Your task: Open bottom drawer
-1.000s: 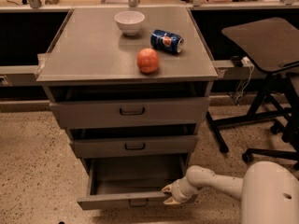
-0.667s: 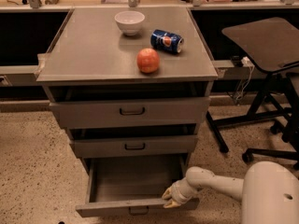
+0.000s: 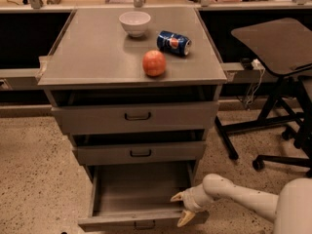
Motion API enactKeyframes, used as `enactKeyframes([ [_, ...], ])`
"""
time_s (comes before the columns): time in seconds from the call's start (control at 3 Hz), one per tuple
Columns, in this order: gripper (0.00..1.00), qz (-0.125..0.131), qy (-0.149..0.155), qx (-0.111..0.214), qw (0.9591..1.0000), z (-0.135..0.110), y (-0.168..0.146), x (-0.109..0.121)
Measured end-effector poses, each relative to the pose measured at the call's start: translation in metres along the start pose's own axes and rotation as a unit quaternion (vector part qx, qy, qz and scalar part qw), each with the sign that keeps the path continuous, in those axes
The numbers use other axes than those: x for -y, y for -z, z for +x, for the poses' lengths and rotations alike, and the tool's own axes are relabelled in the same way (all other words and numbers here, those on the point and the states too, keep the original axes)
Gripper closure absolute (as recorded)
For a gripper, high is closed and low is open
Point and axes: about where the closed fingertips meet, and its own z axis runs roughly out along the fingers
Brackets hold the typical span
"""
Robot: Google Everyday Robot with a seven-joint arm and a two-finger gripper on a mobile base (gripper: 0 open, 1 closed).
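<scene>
As the bottom drawer (image 3: 131, 195) stands pulled out, the gripper (image 3: 181, 207) straddles its front, jaws spread

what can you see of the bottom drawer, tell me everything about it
The bottom drawer is grey metal, the lowest of three in the cabinet. It stands pulled well out toward the camera, level, its bare floor and side walls in view. A small dark pull sits mid-front, at the picture's lower edge. The tool, fingers spread, is at the front's right end, apparently touching it.
</scene>
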Motion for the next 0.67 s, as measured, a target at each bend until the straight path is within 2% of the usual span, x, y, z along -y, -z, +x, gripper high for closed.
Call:
enactKeyframes([
  [0.33, 0.0, 0.029, 0.002, 0.029, 0.9992, -0.0182, 0.0427, -0.0013],
  [0.67, 0.0, 0.024, 0.002, 0.028, 0.9993, -0.0181, 0.0369, -0.0022],
])
